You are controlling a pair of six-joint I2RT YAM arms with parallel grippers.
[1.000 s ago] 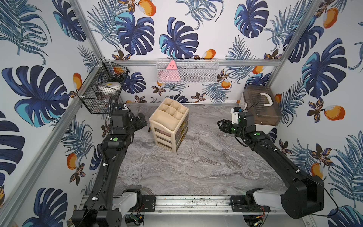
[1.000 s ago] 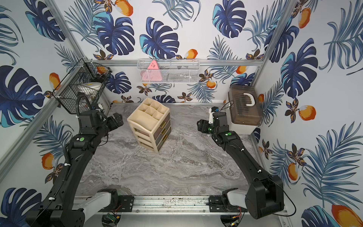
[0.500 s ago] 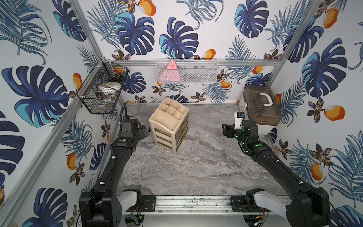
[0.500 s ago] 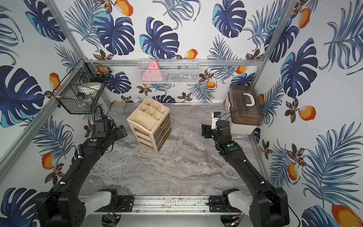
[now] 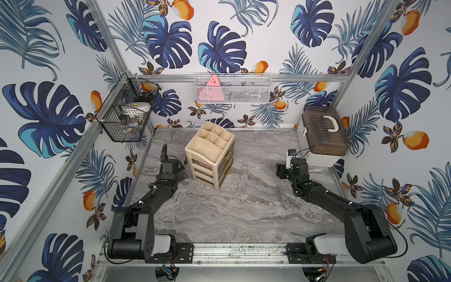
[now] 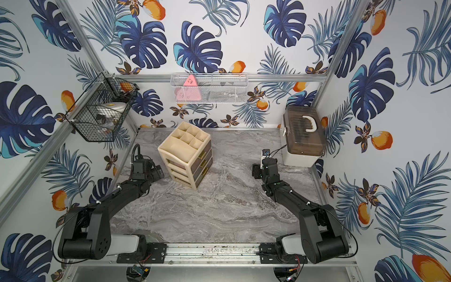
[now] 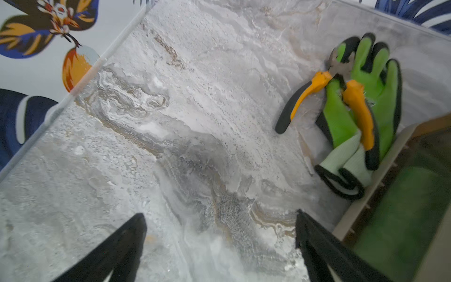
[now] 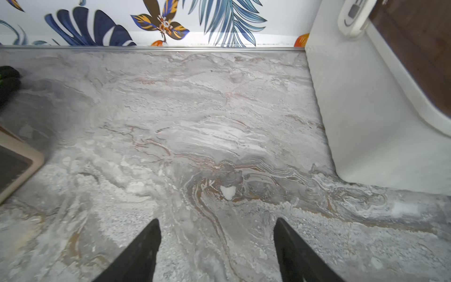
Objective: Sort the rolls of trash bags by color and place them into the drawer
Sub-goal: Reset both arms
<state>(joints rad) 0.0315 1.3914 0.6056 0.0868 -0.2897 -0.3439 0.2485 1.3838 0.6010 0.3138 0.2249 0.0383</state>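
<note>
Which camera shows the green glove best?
The left wrist view: the glove lies in full on the table, pliers across it, next to the drawers. The right wrist view catches only a dark scrap at its edge, perhaps fingertips. In both top views the drawers hide it.

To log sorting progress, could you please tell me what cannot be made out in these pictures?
- Trash bag rolls: none plainly visible; the drawer unit shows only a green blur through its tinted wall, left wrist view.
- Green glove, pliers: nearly hidden behind the unit in both top views.
- Black wire basket: contents too small through mesh, top views.
- Brown-lidded box: lid hides contents.
</note>
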